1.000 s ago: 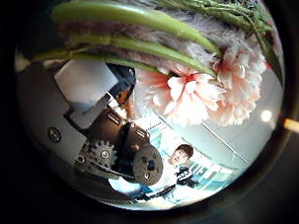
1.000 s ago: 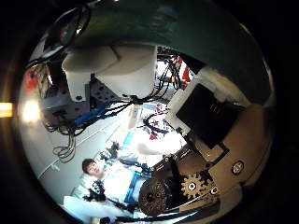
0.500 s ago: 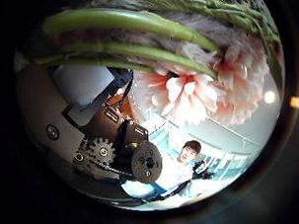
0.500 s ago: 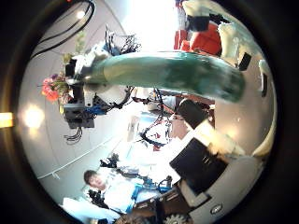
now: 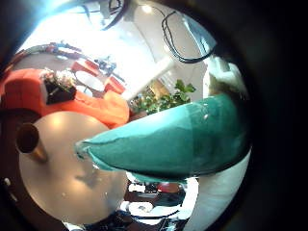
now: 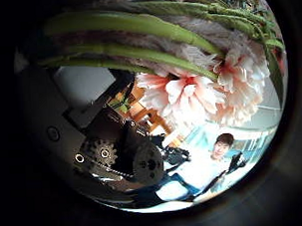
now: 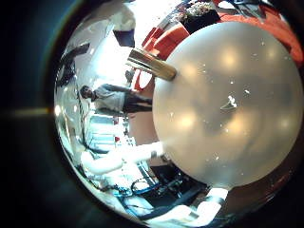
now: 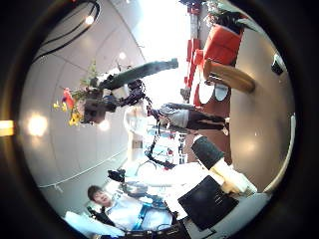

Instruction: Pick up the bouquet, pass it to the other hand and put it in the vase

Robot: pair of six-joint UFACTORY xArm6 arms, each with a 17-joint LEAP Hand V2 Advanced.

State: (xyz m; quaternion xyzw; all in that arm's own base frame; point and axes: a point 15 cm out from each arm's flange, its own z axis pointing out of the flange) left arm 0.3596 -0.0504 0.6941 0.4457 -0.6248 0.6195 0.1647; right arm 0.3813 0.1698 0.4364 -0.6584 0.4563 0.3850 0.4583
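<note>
Left hand (image 8: 100, 103) curled round your bouquet (image 8: 75, 100) in the right thumb view, stems (image 6: 128, 39) and blooms (image 6: 185, 92) across its palm, teal wrap (image 5: 168, 140) alongside, vase (image 7: 152, 64) on round table (image 7: 228, 104), right hand fingers: can't tell.

round pale table (image 7: 223, 95); red sofa (image 5: 72, 91) beside it

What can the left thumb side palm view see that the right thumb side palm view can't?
Only the left thumb side view shows the bouquet very close, its stems and petals filling the view beside the left hand. Only the right thumb side view shows the vase standing on the table, apart from the flowers. Both show the bouquet, held by the left hand.
</note>
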